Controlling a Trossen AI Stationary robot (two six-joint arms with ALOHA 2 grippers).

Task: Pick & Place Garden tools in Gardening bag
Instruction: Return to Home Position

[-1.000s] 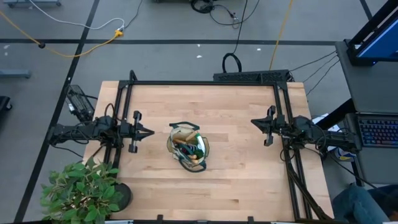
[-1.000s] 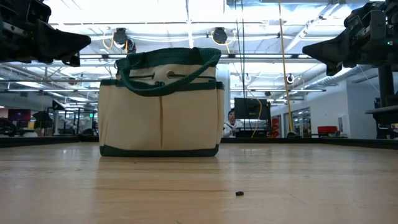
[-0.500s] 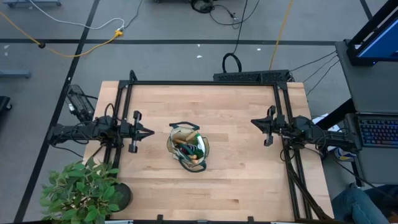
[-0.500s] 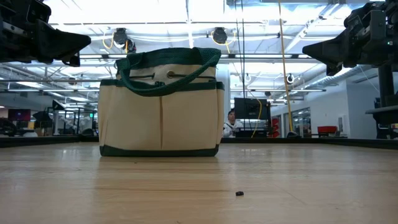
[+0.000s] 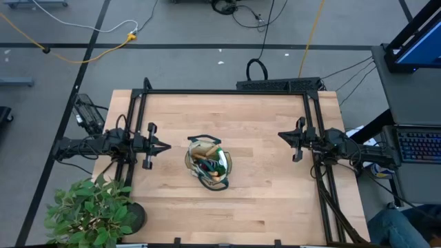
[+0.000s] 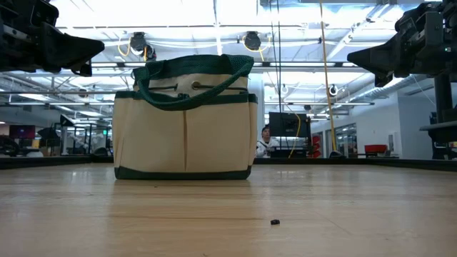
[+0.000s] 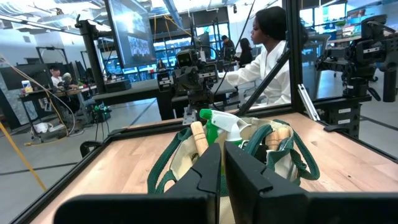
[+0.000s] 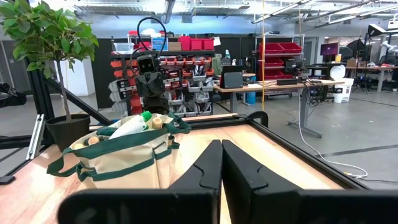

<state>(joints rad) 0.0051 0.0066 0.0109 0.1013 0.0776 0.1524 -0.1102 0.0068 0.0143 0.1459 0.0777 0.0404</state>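
Observation:
The beige gardening bag [image 5: 208, 164] with dark green trim stands upright on its base at the table's middle; it also shows in the low view [image 6: 184, 125]. Wooden tool handles [image 7: 198, 135] and a green spray bottle with a white top [image 8: 132, 126] stick out of its open mouth. My left gripper [image 5: 165, 146] hovers shut and empty left of the bag, above the table. My right gripper [image 5: 281, 136] hovers shut and empty to the bag's right.
A leafy potted plant [image 5: 91, 212] in a black pot stands at the table's near left corner. A black frame [image 5: 224, 92] runs around the table. A small dark speck [image 6: 274, 222] lies on the wood near the front. A person sits beyond the table in the left wrist view [image 7: 264, 46].

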